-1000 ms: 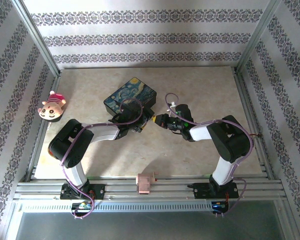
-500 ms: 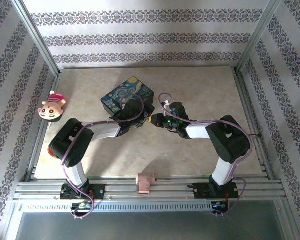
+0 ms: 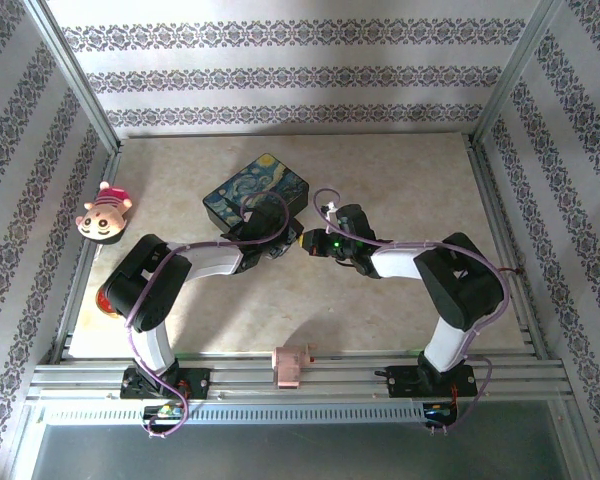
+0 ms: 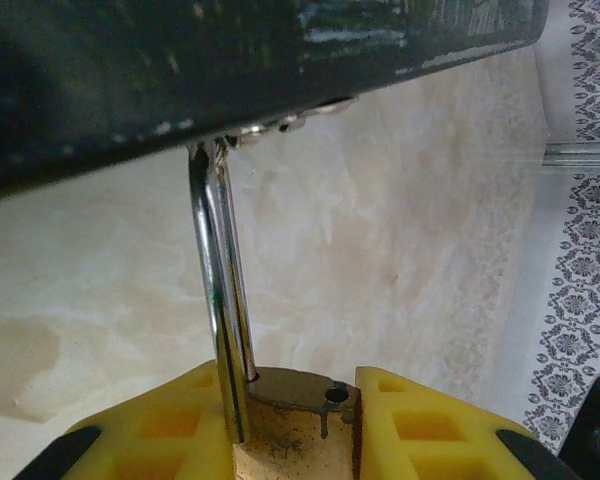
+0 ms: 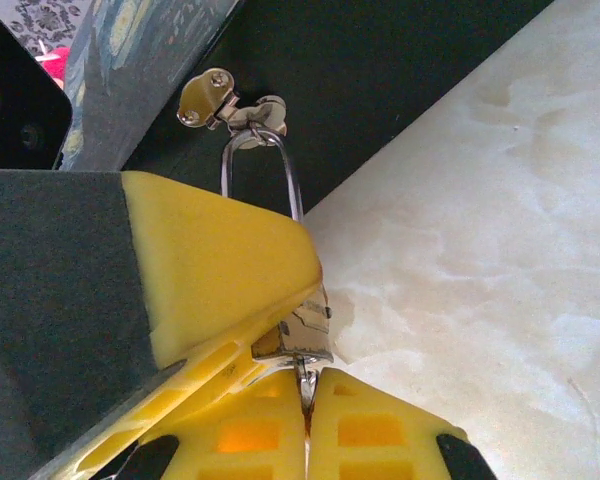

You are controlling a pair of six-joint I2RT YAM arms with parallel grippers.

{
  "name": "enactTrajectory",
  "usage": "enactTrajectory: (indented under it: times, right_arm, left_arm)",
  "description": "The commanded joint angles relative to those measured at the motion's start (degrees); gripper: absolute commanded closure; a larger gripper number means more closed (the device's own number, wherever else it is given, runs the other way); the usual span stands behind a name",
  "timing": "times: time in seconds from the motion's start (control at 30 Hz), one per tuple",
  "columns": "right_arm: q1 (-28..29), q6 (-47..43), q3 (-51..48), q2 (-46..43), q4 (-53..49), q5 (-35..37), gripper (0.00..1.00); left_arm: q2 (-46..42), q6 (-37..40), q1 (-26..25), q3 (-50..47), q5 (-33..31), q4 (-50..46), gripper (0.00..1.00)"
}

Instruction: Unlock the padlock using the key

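- Left claw (image 4: 296, 380) pinches the brass body of the padlock (image 4: 285, 425) between its yellow pads.
- Right claw (image 5: 307, 400) is pressed together on the key (image 5: 304, 372); the key's blade reaches the padlock's end.
- The padlock's shackle (image 4: 220, 270) passes through the clasp (image 5: 220, 100) of the painted box (image 3: 250, 185).
- The box sits mid-desk (image 3: 400, 180).

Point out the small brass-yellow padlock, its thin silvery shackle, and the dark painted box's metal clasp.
Small brass-yellow padlock (image 4: 295, 430): left wrist view, front of its brass body.
Thin silvery shackle (image 4: 225, 300): left wrist view, middle of the long leg.
Dark painted box's metal clasp (image 5: 205, 98): right wrist view, its screwed plate.
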Motion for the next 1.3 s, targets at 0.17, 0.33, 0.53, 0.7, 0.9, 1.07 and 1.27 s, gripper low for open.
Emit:
enactTrajectory:
  times: [0.17,0.33,0.53,0.7,0.9,1.07,1.27]
  right_arm:
    - [1.1,-3.05,-1.5,-7.67,-3.83,0.88,0.75]
    - [1.02,-3.04,-4.6,-13.26,-5.57,2.08,0.69]
    - [-0.99,-2.03,-8.15,-20.63,-10.18,4.43,0.66]
    - [-3.18,-1.24,-9.79,-23.08,-12.16,3.93,0.65]
    - [-3.76,-1.31,-9.65,-21.05,-13.7,2.46,0.65]
    - [-3.13,-1.28,-8.28,-15.91,-11.84,0.86,0.66]
    - [-2.52,-0.97,-6.48,-10.75,-9.31,-1.01,0.67]
  left_arm:
    - [-1.09,1.25,-0.43,-0.22,3.08,1.46,0.87]
    - [-1.68,1.72,-1.03,-1.0,4.78,1.37,0.87]
    - [-2.21,2.65,-2.9,-2.4,8.37,0.38,0.87]
    - [-2.8,3.96,-4.6,-4.16,10.35,0.16,0.85]
    - [-2.37,6.69,-5.01,-6.23,12.08,-0.76,0.71]
    - [1.63,6.09,-5.05,-7.78,14.0,4.0,0.6]
    - [2.15,5.53,-5.05,-8.71,14.08,6.41,0.51]
